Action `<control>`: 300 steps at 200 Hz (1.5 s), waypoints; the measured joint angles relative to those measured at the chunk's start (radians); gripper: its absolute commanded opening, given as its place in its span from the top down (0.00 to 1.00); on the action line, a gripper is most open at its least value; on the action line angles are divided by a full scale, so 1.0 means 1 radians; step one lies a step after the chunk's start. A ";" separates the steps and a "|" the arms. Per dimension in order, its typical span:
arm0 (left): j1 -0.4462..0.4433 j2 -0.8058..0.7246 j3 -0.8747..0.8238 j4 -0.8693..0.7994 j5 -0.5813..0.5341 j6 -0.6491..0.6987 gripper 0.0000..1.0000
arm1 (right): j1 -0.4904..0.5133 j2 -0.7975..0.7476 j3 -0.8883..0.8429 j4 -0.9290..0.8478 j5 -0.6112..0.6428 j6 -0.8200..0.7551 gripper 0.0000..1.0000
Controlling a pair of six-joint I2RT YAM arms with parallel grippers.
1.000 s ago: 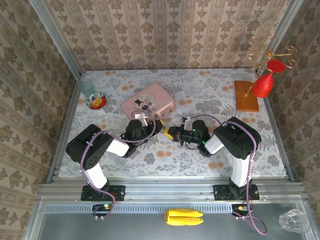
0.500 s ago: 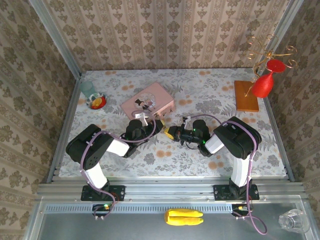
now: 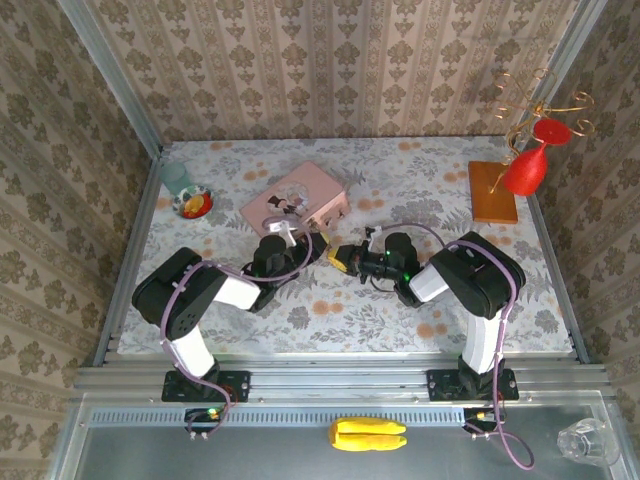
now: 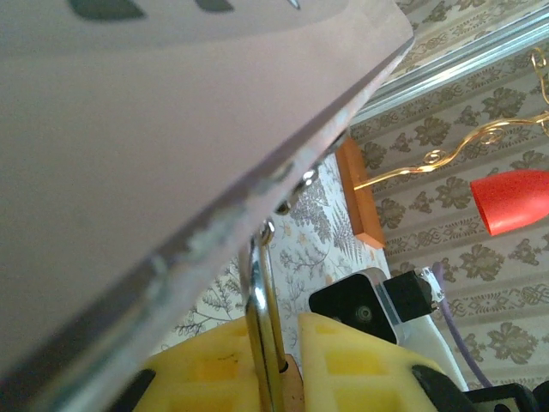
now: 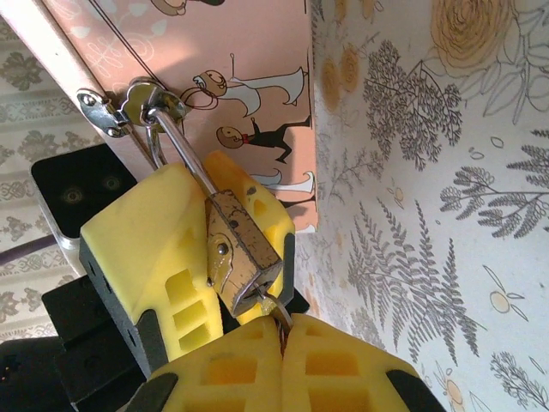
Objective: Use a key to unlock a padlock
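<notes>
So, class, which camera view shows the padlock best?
Right wrist: the padlock shows clearly, brass body and shackle. Left wrist shows its shackle edge-on; in the top external view it is too small to tell.

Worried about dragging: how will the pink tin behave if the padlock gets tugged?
The pink tin is a flat, smooth box, so it probably slides easily. The padlock hooks through its hasp, so tugs likely drag or tip it.

The flowered table [image 3: 420,315] carries a pink tin [image 3: 300,190] near its middle. A glass cup [image 3: 174,176] and a small dish [image 3: 194,204] stand at ten o'clock, a wooden base [image 3: 492,195] at two.
</notes>
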 measured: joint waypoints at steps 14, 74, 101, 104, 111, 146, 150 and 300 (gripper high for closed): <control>-0.001 0.000 0.002 -0.002 -0.006 0.000 1.00 | -0.003 0.000 0.002 0.000 0.000 0.000 1.00; -0.026 -0.035 0.005 -0.126 -0.020 0.009 1.00 | -0.002 -0.018 -0.011 -0.085 -0.003 -0.039 0.65; -0.039 -0.047 0.005 -0.188 -0.009 0.009 1.00 | -0.003 -0.074 -0.031 -0.145 0.018 -0.097 0.57; -0.040 -0.047 0.005 -0.191 -0.008 0.007 1.00 | -0.003 -0.084 -0.031 -0.155 0.020 -0.107 0.56; -0.042 -0.048 0.005 -0.197 -0.005 0.011 1.00 | -0.004 -0.103 -0.039 -0.179 0.028 -0.122 0.55; -0.046 -0.048 0.005 -0.243 0.005 0.014 1.00 | -0.005 -0.194 -0.075 -0.278 0.055 -0.224 0.55; -0.047 -0.048 0.005 -0.249 0.005 0.014 1.00 | -0.005 -0.206 -0.077 -0.294 0.060 -0.237 0.55; -0.046 -0.065 0.007 -0.357 0.023 0.007 1.00 | 0.351 -0.624 -0.076 -0.856 0.571 -1.077 0.53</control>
